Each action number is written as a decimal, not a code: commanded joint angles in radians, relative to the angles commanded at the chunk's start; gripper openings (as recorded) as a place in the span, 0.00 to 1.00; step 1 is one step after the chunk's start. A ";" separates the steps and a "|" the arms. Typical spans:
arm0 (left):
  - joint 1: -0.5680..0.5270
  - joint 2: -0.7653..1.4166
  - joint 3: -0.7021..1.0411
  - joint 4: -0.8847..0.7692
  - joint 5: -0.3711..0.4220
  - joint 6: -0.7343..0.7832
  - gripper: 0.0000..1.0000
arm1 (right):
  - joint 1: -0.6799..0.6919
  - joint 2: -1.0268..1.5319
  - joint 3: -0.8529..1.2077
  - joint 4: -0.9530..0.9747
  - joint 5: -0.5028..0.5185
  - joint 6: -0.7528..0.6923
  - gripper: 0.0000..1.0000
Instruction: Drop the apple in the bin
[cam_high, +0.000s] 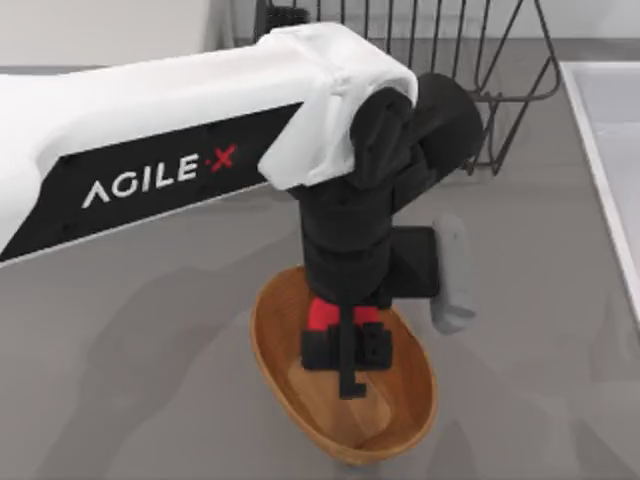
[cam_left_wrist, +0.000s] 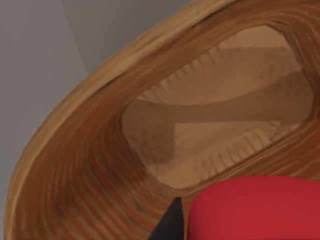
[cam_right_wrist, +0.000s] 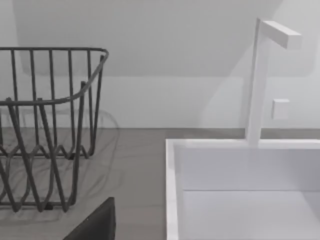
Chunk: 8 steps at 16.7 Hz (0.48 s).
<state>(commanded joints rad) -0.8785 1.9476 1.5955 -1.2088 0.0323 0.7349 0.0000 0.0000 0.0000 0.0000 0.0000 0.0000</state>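
My left arm reaches in from the top view's left, and its gripper (cam_high: 345, 355) hangs straight down over the bin (cam_high: 268, 335), an oval brown wooden bowl near the table's front middle. The gripper is shut on the apple (cam_high: 322, 314), a small bright red fruit just above the bin's inside. In the left wrist view the apple (cam_left_wrist: 260, 210) sits close by, with one black fingertip (cam_left_wrist: 172, 222) beside it and the bin's ribbed wall (cam_left_wrist: 75, 165) and lighter flat bottom beneath. A dark part of my right gripper (cam_right_wrist: 97, 225) shows low in the right wrist view.
A black wire dish rack (cam_high: 450, 60) stands at the back of the table, behind the left arm; the right wrist view shows the dish rack (cam_right_wrist: 45, 125) too. A white sink (cam_high: 610, 150) with a white faucet (cam_right_wrist: 260, 80) takes up the right side.
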 joint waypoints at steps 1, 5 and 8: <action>-0.001 0.002 -0.023 0.024 -0.001 0.001 0.00 | 0.000 0.000 0.000 0.000 0.000 0.000 1.00; -0.002 0.006 -0.046 0.047 -0.002 0.001 0.00 | 0.000 0.000 0.000 0.000 0.000 0.000 1.00; -0.002 0.006 -0.046 0.047 -0.002 0.001 0.15 | 0.000 0.000 0.000 0.000 0.000 0.000 1.00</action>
<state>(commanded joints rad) -0.8805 1.9532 1.5492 -1.1623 0.0308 0.7363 0.0000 0.0000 0.0000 0.0000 0.0000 0.0000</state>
